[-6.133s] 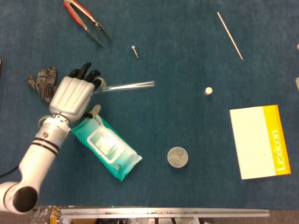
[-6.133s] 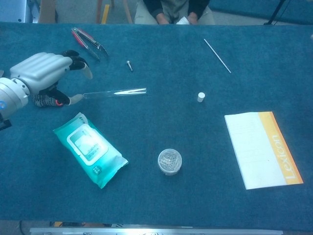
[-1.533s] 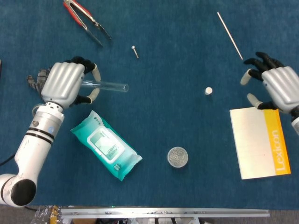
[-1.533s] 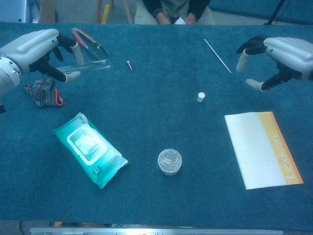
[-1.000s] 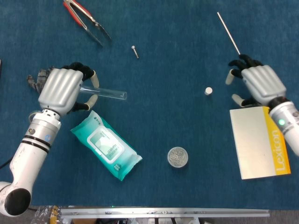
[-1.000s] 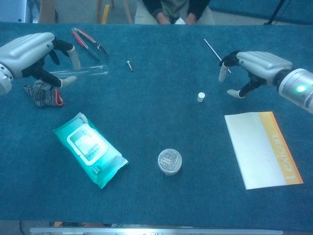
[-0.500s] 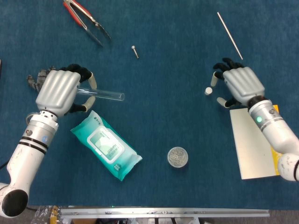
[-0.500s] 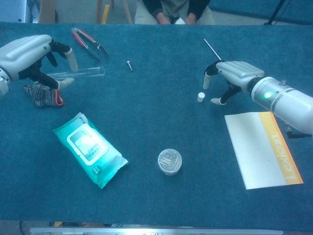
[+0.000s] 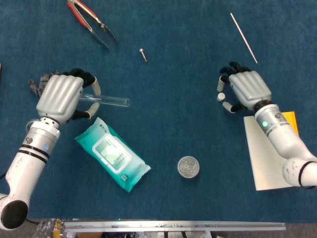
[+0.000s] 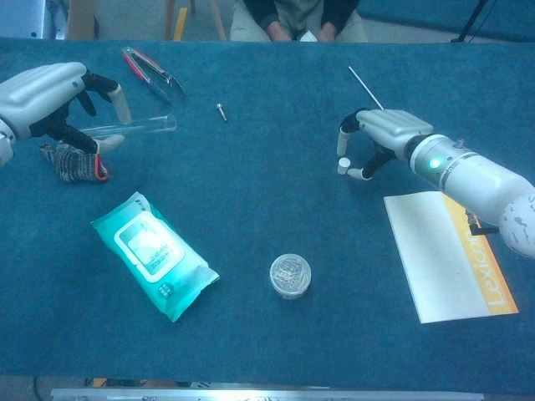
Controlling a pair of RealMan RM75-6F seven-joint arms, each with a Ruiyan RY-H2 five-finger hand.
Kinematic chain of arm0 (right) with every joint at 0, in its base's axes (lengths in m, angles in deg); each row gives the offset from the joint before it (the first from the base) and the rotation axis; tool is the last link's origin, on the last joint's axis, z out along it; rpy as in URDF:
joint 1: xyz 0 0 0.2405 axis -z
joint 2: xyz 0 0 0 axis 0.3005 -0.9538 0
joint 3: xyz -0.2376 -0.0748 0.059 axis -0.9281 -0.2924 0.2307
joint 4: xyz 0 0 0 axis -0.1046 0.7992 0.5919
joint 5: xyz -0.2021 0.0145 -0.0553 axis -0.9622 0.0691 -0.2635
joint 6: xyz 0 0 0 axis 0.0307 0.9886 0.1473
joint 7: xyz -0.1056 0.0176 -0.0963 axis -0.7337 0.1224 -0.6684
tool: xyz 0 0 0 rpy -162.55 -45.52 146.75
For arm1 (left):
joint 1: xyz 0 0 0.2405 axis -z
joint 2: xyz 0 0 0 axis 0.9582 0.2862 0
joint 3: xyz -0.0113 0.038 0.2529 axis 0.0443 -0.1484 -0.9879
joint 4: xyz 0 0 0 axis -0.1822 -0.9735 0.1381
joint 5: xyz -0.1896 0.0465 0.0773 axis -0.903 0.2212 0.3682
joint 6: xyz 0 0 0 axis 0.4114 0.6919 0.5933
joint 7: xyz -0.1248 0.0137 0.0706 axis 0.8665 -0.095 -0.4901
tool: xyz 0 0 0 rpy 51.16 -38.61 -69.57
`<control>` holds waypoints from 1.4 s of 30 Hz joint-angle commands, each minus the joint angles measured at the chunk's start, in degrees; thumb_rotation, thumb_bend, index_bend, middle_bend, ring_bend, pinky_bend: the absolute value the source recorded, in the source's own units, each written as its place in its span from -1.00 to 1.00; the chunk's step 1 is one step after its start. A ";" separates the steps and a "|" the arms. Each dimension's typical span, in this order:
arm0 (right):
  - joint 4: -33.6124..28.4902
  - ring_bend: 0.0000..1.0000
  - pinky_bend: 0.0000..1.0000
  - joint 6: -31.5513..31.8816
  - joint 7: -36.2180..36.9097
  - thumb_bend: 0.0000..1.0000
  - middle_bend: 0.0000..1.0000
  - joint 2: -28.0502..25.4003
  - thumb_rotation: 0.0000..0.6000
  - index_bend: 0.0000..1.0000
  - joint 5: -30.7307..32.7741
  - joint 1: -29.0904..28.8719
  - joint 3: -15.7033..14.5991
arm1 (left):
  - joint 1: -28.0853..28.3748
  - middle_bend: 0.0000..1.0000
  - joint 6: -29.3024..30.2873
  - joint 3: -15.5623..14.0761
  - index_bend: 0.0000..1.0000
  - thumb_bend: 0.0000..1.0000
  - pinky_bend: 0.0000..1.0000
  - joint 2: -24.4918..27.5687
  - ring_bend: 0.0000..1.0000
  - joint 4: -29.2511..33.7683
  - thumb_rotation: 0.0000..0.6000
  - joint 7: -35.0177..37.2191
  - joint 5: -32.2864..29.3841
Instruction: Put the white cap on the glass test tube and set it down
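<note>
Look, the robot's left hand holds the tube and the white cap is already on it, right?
Not quite. The left hand does hold the tube, but the cap is not on it. The chest view shows it on the table, by the fingers of the right hand.

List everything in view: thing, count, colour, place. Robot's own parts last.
glass test tube: one, clear, far left, held by the left hand
white cap: one, white, on the table at the right hand's fingers
tongs: one, red and metal, far left corner
screw: one, metal, far centre
thin rod: one, metal, far right
work glove: one, grey, left edge
wipes pack: one, teal, near left
round tin: one, silver, near centre
notebook: one, white and orange, near right
left hand: holds tube
right hand: fingers apart around cap
</note>
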 commanded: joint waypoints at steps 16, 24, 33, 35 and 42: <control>1.51 -0.93 -0.65 -0.19 -0.60 -0.40 -0.59 1.60 1.00 -0.05 1.96 -1.35 -0.23 | -0.51 -0.26 -0.44 -0.10 0.15 -0.34 -0.31 0.04 -0.52 -0.71 0.99 0.59 0.49; 1.89 -0.93 -0.65 -0.12 -0.70 -0.40 -0.59 1.68 1.00 -0.03 2.59 -1.50 -0.52 | -0.44 -0.27 -0.93 -0.08 0.15 -0.34 -0.31 -0.42 -0.52 -1.24 0.99 0.62 0.34; 2.80 -0.91 -0.65 -0.18 -0.68 -0.38 -0.56 2.09 1.00 0.05 2.77 -1.90 -0.41 | -0.37 -0.27 -1.11 0.26 0.15 -0.34 -0.31 -0.64 -0.52 -1.70 0.99 0.86 0.11; 2.90 -0.90 -0.65 -0.36 -0.49 -0.38 -0.55 2.13 1.00 0.07 2.89 -2.03 -0.24 | -0.44 -0.27 -1.02 0.33 0.15 -0.34 -0.31 -0.61 -0.52 -1.78 0.99 0.95 0.10; -0.25 -0.89 -0.65 -0.63 1.71 -0.38 -0.54 -0.33 1.00 0.10 3.21 -2.57 2.38 | -0.61 -0.27 -1.27 0.95 0.15 -0.34 -0.30 0.40 -0.52 -1.13 0.99 2.26 -0.30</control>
